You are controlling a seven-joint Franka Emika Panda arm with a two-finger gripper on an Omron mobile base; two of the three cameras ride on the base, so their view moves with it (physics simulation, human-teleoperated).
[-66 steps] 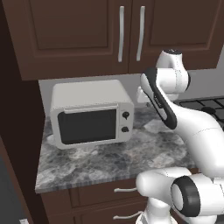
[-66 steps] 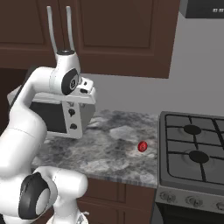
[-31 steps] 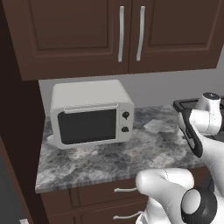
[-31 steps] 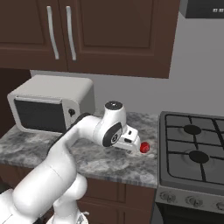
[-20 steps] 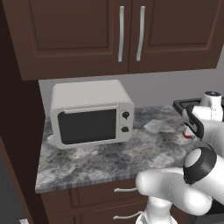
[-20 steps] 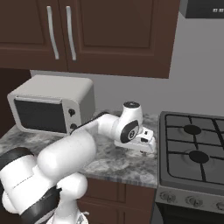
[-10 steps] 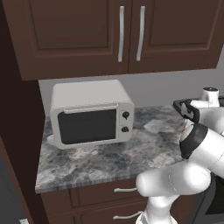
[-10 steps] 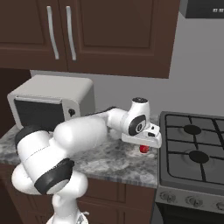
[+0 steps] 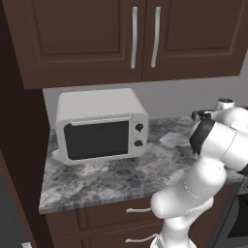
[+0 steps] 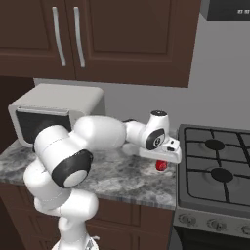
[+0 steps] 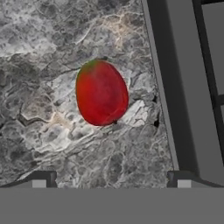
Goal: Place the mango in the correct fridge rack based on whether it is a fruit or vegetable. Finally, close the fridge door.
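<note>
In the left base view, a white microwave sat at the left centre of the frame on the grey marbled tabletop, below dark brown wall cabinets with two vertical silver handles. The white arm rose from the lower right and bent toward the right edge of the frame, where its wrist hid whatever lay beyond it.

In the right base view, the arm reached from the lower left across the middle of the frame, and the end effector pointed down over the tabletop just left of the stove. The mango showed as a small red shape directly beneath the hand, lying on the tabletop close to the stove's left edge. The microwave stood at the left of the frame, partly behind the arm. The fingers could not be made out clearly from this side.

In the hand view, the mango lay on the marbled tabletop a little above and left of the frame's centre, mostly red with a green tinge at its upper end. The grey edge of the stove ran down the right side of the frame, near the fruit but not touching it. The two dark fingertips sat far apart at the bottom, spread wide, with nothing between them and the mango lying clear of both.
</note>
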